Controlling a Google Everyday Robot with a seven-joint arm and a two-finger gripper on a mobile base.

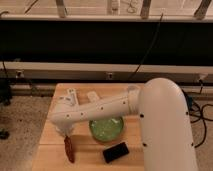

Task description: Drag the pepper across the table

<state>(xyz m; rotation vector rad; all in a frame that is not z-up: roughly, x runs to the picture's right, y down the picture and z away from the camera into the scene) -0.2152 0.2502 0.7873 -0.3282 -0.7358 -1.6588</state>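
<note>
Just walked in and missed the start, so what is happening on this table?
A one-armed robot reaches across a small wooden table. Its end effector is down at the near left part of the table, right at the top end of a red pepper, apparently to drag it. A green bowl sits beside the pepper, with a black object in front of the bowl.

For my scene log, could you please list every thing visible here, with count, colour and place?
pepper: one, dark red, front left of the table, just below the gripper
bowl: one, green, middle of the table, partly under the arm
black object: one, flat, front of the table, right of the pepper
white objects: small, back of the table
table: one, light wood
arm: one, white, reaching left over the table
gripper: one, at the pepper's upper end
</note>
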